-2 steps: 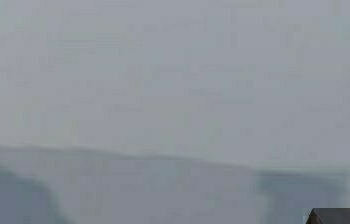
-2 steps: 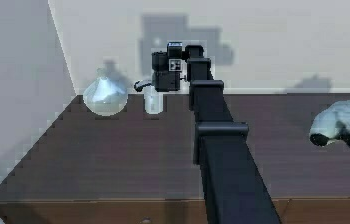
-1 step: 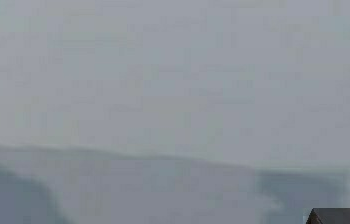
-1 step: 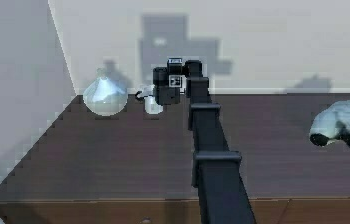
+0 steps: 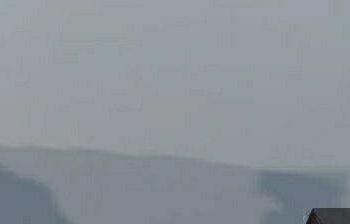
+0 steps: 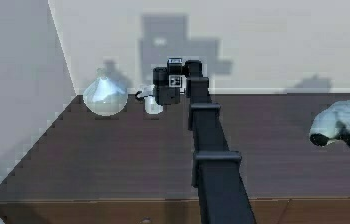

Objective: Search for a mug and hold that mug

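In the arm side view the dark arm (image 6: pixel 215 140) reaches out over a dark wooden tabletop (image 6: pixel 93 150). The gripper (image 6: pixel 159 92) is at its far end, near the wall. A small pale cup-like thing (image 6: pixel 153 105) with a thin dark handle-like line at its left sits right at the gripper, on or just above the tabletop. Its shape is too small to name for sure. I cannot tell whether the gripper holds anything.
A clear, round-bellied glass vase (image 6: pixel 105 92) stands on the tabletop left of the gripper. A pale rounded object (image 6: pixel 335 124) lies near the arm side view's right edge. A light wall (image 6: pixel 273 40) backs the tabletop. In the forward view, a grey wall (image 5: pixel 173 90) and a dark furniture corner (image 5: pixel 338 216).
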